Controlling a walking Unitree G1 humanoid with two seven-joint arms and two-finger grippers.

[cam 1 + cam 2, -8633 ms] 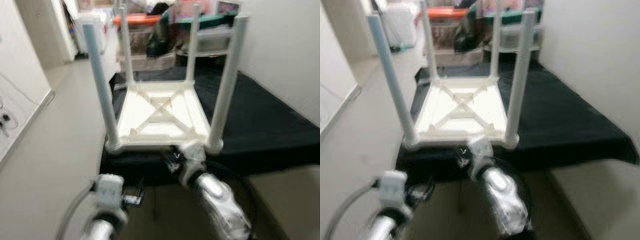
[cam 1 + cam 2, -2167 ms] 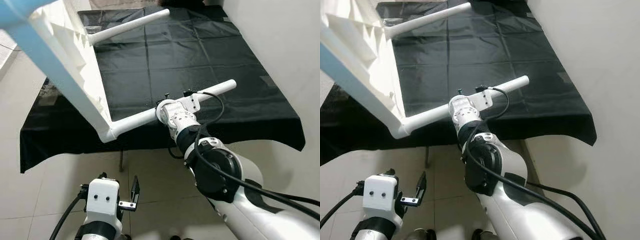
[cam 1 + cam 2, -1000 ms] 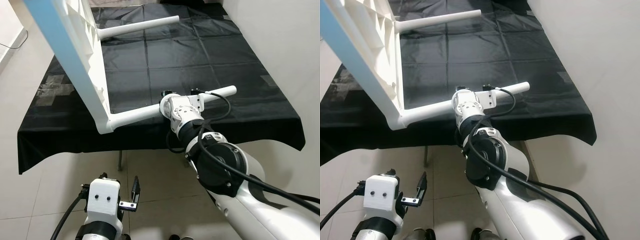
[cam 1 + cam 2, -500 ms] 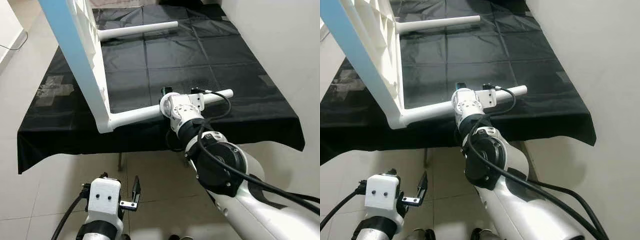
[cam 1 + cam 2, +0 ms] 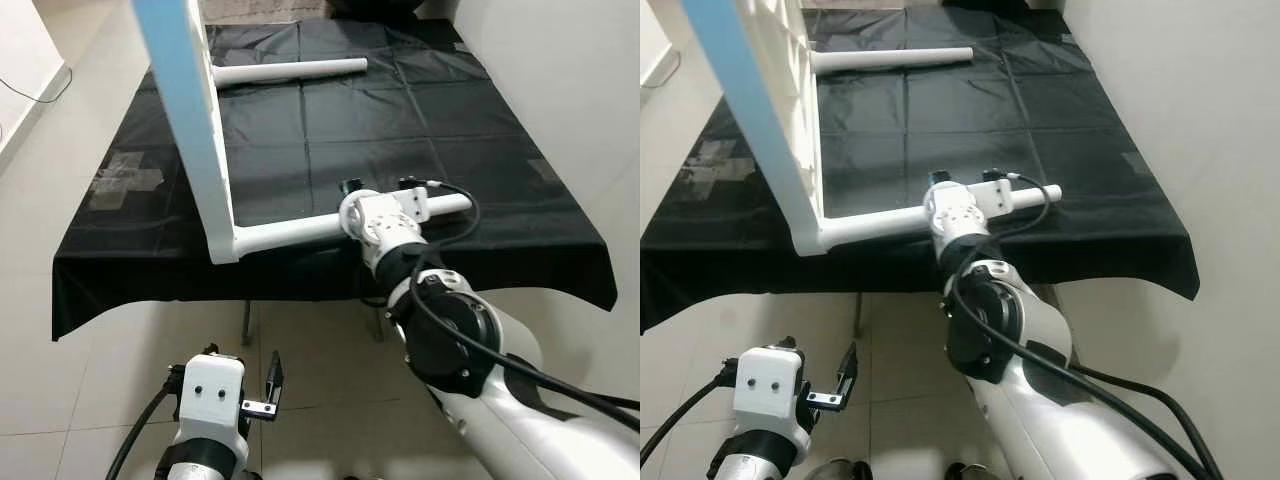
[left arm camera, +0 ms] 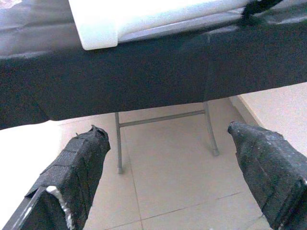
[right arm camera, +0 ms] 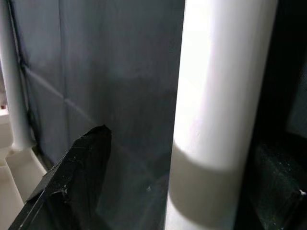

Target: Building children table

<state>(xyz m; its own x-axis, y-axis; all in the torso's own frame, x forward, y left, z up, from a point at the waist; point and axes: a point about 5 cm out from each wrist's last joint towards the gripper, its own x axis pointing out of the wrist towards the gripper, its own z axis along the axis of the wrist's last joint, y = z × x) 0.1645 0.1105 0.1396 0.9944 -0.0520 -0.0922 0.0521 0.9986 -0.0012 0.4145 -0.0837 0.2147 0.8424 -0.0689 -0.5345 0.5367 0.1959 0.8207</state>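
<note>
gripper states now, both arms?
Left gripper: open, holding nothing, in front of the cloth-covered table.
Right gripper: open around the white table leg.

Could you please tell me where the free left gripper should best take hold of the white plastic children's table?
Probably the near corner of the white plastic children's table, coming in from the front: the left gripper hangs open in front of it, and the right gripper is open around the near leg.

children table [image 5: 195,130] tipped sideways on cloth-covered table [image 5: 500,170]
</note>
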